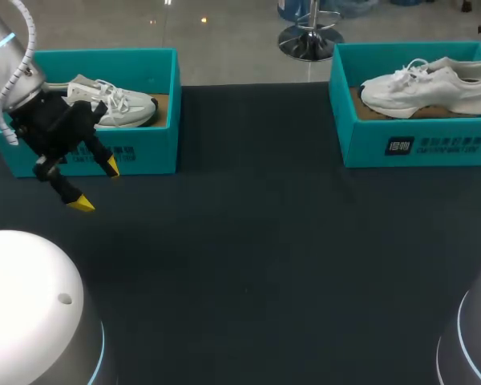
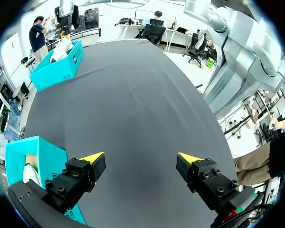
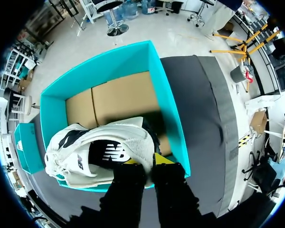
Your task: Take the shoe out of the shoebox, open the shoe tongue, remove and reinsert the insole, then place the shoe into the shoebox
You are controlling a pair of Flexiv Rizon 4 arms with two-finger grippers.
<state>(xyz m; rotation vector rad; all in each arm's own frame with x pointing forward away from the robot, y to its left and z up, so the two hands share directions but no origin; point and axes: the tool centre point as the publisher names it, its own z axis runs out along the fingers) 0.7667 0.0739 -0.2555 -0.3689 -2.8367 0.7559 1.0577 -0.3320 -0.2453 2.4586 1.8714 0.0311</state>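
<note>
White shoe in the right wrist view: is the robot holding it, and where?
Yes. The right gripper pinches the white sneaker by its heel rim, just above the teal cardboard shoebox. The left gripper is open, empty.

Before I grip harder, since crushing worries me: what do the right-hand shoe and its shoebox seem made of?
Shoe: white matte fabric, fuzzy at the heel, with smoother panels; probably textile and synthetic leather. Shoebox: likely teal-coated cardboard; its floor shows bare brown board with a flap seam.
</note>
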